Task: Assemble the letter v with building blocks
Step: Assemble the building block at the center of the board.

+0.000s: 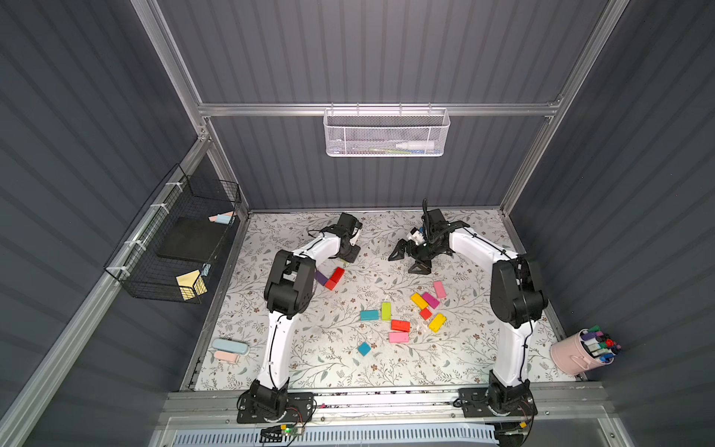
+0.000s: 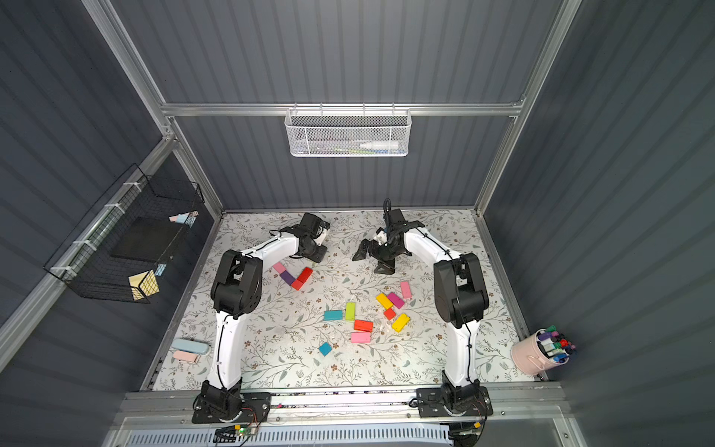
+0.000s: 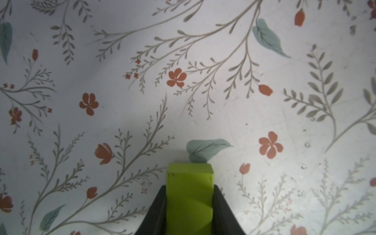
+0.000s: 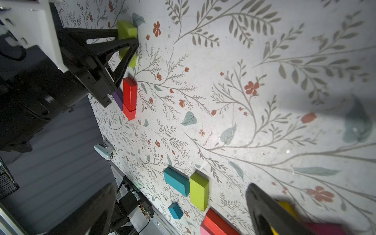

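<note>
Our left gripper [image 3: 189, 188] clamps a lime block [image 3: 190, 205] just above the red block's [image 2: 304, 274] upper end in both top views, with open mat [image 3: 264, 112] beyond. Our right gripper [image 1: 409, 260] gapes wide at upper centre; loose blocks [image 1: 400, 325] cluster at lower centre.

Floral mat [image 1: 329, 360] covers the table. White mesh basket [image 1: 348, 135] hangs on the back rail, with a white bottle [image 1: 416, 146] lying inside. Black wire basket [image 1: 216, 189] on the side wall holds a yellow sticky pad [image 1: 190, 284] and a black slab [image 1: 191, 240]. Blue case [image 1: 230, 346] and pink case [image 1: 227, 357] lie side by side at the mat's edge. Pink bucket [image 1: 567, 358] holds markers [image 1: 599, 342].
</note>
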`<state>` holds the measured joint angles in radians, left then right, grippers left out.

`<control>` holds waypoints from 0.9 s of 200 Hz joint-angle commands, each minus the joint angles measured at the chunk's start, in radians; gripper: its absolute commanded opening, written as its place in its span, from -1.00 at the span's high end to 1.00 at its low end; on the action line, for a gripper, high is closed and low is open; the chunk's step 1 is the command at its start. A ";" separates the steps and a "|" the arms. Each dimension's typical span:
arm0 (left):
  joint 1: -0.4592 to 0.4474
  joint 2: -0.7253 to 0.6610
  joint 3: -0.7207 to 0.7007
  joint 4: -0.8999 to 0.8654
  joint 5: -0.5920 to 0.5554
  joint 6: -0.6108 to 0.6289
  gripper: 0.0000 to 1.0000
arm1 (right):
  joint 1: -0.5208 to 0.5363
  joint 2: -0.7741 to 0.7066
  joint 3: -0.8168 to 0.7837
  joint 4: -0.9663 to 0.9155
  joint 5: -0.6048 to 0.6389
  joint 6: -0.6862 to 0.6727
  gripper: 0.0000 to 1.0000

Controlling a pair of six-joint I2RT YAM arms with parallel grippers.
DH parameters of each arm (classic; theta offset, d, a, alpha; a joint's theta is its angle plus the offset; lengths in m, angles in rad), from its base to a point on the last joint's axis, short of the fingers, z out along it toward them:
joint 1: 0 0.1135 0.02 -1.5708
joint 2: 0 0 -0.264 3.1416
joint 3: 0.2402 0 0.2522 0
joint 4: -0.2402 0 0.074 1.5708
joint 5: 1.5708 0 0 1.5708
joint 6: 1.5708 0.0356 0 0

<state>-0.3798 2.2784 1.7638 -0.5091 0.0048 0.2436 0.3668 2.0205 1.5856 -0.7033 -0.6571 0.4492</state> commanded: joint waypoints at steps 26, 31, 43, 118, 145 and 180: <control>0.002 0.026 -0.108 -0.140 0.033 -0.016 0.50 | 0.018 -0.010 0.006 -0.004 0.012 0.014 -0.98; 0.002 0.024 -0.113 -0.140 0.032 -0.017 0.50 | 0.019 -0.008 0.008 -0.005 0.012 0.015 -0.98; 0.002 0.023 -0.120 -0.141 0.028 -0.016 0.49 | 0.023 -0.002 0.014 -0.007 0.014 0.016 -0.98; 0.014 0.010 -0.150 -0.126 0.009 -0.023 0.49 | 0.038 -0.005 0.019 -0.002 0.020 0.022 -0.98; 0.016 0.002 -0.166 -0.118 0.002 -0.023 0.49 | 0.039 0.000 0.024 0.000 0.021 0.026 -0.98; 0.020 0.003 -0.173 -0.121 0.004 -0.025 0.49 | 0.042 0.003 0.028 -0.002 0.022 0.025 -0.98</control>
<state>-0.3702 2.2196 1.6634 -0.4770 0.0269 0.2283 0.4019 2.0205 1.5864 -0.7029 -0.6456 0.4706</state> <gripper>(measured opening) 0.328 0.989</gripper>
